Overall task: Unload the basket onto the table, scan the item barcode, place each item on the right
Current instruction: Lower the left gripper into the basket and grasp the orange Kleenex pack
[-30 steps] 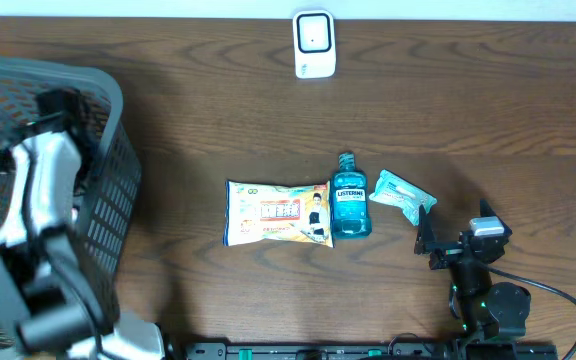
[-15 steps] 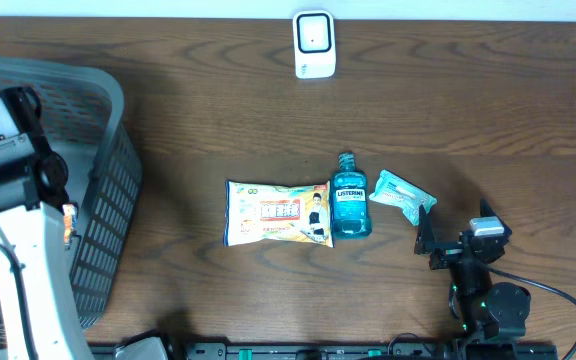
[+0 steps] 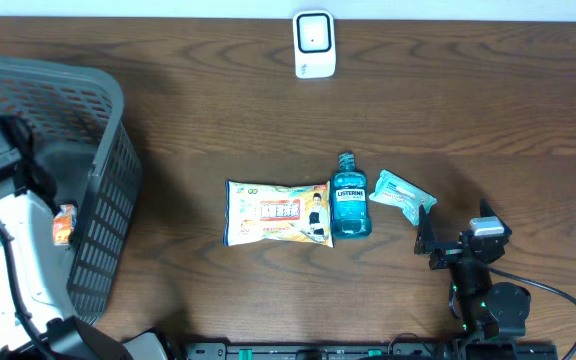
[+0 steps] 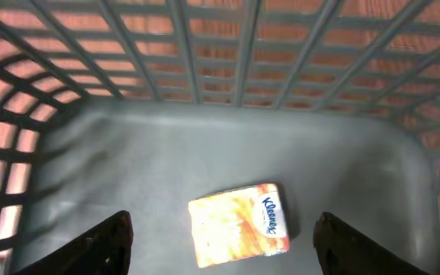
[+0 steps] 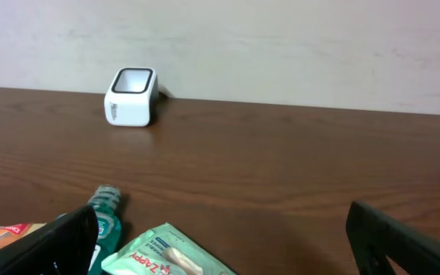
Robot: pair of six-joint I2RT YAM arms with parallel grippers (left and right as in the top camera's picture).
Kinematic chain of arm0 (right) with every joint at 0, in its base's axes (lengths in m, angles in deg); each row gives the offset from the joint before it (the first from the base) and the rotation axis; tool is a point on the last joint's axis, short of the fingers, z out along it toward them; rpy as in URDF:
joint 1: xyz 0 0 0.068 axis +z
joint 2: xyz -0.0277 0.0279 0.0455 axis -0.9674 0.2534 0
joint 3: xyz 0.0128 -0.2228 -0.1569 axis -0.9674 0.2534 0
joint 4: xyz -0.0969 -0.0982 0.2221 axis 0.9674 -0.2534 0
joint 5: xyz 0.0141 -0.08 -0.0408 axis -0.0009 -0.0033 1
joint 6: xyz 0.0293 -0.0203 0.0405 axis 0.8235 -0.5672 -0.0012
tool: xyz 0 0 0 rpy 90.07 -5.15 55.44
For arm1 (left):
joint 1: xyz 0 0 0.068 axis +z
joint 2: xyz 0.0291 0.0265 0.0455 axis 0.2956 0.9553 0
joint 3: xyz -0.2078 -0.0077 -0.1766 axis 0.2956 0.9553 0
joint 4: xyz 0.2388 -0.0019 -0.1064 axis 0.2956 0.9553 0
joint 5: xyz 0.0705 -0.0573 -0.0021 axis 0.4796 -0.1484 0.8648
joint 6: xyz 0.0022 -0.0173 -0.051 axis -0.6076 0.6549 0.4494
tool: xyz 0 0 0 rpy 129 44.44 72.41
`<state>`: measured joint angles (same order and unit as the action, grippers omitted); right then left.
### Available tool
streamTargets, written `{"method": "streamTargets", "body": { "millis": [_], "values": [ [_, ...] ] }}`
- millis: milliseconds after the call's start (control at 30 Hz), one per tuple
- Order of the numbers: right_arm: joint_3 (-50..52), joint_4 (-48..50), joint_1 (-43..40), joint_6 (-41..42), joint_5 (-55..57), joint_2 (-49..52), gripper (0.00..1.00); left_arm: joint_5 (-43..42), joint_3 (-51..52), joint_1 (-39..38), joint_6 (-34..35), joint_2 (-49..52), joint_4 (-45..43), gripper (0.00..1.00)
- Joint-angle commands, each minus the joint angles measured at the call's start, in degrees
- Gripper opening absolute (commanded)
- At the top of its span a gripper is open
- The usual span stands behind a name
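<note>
Hovering at the near left, the left fingers (image 4: 105, 243) hang spread wide inside the grey basket (image 3: 113, 190), gripping nothing. The orange tissue pack (image 4: 239, 233) lies flat on the basket floor just beneath them, apart from both. Over at the near right, the right fingers (image 5: 59, 241) sit parked well above the bench (image 3: 468, 120), wide open too and empty.

Mid-bench, three items wait in a row. The snack bag (image 3: 278, 213) is on the left, the blue mouthwash bottle (image 3: 350, 197) touches its right edge, and the teal packet (image 3: 401, 194) lies just beside the bottle, nearest the right arm. Far back, the white scanner (image 3: 314, 44) stands alone, well apart from everything.

By my read, the tissue pack is still to be picked up and the left fingers are opening over it. The next move calls for the left arm to close on the pack, lift it, and turn its barcode toward the scanner window.
</note>
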<state>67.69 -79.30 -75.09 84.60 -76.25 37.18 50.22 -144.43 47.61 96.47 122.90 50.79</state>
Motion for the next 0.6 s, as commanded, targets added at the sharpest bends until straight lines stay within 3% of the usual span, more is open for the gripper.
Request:
{"method": "streamTargets", "body": {
  "millis": [0, 167, 400, 567],
  "values": [
    [0.07, -0.24, 0.13, 0.79, 0.22, -0.22, 0.99, -9.18, 4.31, 2.12, -12.04, 0.07, -3.41, 0.76],
    [0.07, -0.24, 0.13, 0.79, 0.22, -0.22, 0.99, -10.67, 6.84, 2.19, -15.54, 0.07, -5.77, 0.77],
    [0.07, -0.24, 0.13, 0.79, 0.22, -0.22, 0.99, -11.04, 7.26, 2.21, -20.31, 0.37, -7.72, 0.93],
    [0.07, -0.24, 0.13, 0.79, 0.22, -0.22, 0.99, -13.42, 7.26, 2.19, -25.94, 0.87, -7.58, 0.97]
  ]
}}
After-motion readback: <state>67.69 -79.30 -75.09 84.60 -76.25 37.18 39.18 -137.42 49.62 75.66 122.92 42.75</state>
